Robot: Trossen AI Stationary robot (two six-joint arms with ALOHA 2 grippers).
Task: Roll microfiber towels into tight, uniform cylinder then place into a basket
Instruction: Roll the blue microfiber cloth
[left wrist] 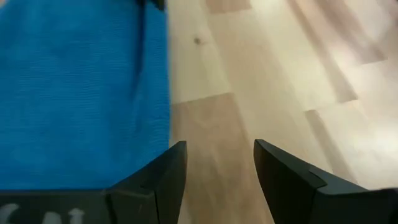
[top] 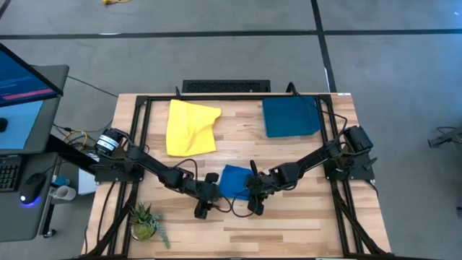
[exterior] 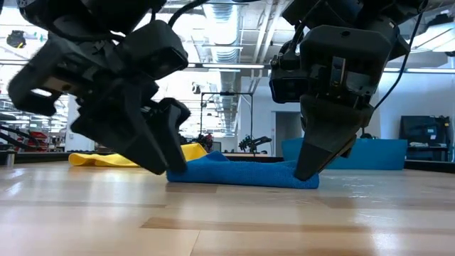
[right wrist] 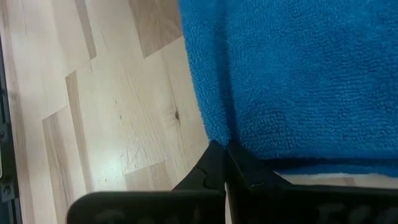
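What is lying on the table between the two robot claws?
The blue towel lies flat between them. The high and low views show the left gripper open at one edge, and the right gripper shut on its other edge.

The blue towel (right wrist: pixel 298 74) is fuzzy terry-like microfiber, matt, with a fine looped nap you can see up close. The yellow towel (top: pixel 190 127) looks like the same soft cloth, crumpled. The counter (top: pixel 289 231) is light wood planks, smooth with a slight sheen and a few knots. The right hand (right wrist: pixel 225 163) has matt black plastic-looking fingers, and so does the left hand (left wrist: pixel 216 177).
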